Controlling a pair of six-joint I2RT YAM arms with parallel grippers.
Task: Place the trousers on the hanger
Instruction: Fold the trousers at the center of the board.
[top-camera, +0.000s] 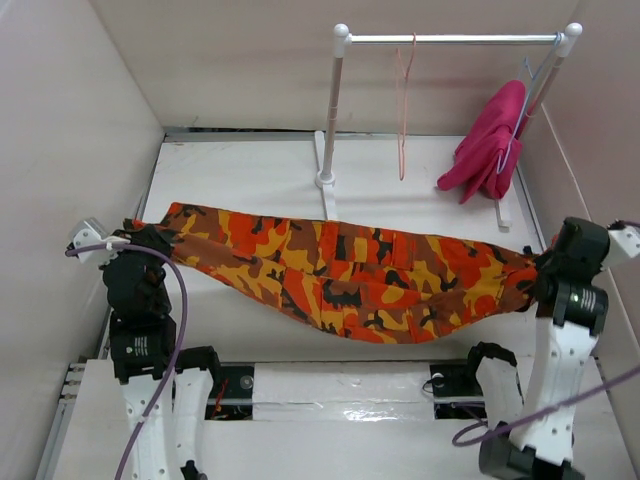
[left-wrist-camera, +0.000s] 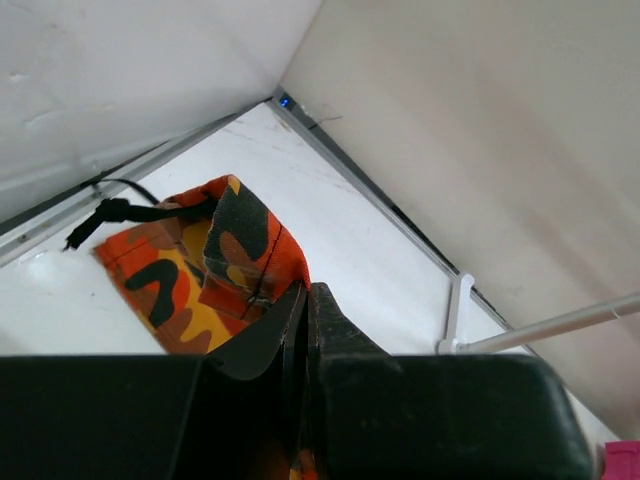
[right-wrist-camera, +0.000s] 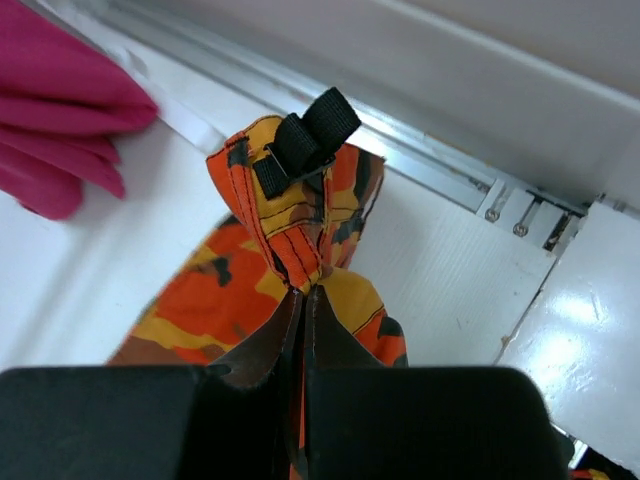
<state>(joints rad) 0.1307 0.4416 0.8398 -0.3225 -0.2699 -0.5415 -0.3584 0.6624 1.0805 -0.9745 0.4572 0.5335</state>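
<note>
Trousers (top-camera: 350, 275) hang stretched between the two hands, with the middle sagging towards the surface (top-camera: 250, 170). Can't tell from above whether the sag touches it.

Left hand (left-wrist-camera: 305, 300) is pressed together on one end of the cloth. Fabric bunches just past its fingertips, and a black cord (left-wrist-camera: 130, 212) trails further out. Right hand (right-wrist-camera: 303, 300) pinches the other end, with a black webbing loop (right-wrist-camera: 305, 140) standing right above the pinch. Both grips look like small bites near the edge, not deep ones.

Hanger (top-camera: 403, 110) hangs on the white rail (top-camera: 450, 39), well beyond both hands and nearer the right one. Magenta garment (top-camera: 490, 140) hangs on the same rail, further out on the right hand's side.

Step in hand, as I read it: carry the spread trousers forward and drape them over the hanger's bottom wire. Notes:
- Move both hands together at fixed spacing, or a thin pinch may slip.
- Lift first, so the sag clears the surface and the rail foot (top-camera: 325, 180).
- The hanger is thin wire and probably swings freely, so approach slowly and don't shove it.
- Aim the trousers' mid-length at the wire so the weight balances.
- Steer the right hand clear of the magenta garment.

Risk: the cloth span looks much wider than the hanger, so it likely needs narrowing first.
</note>
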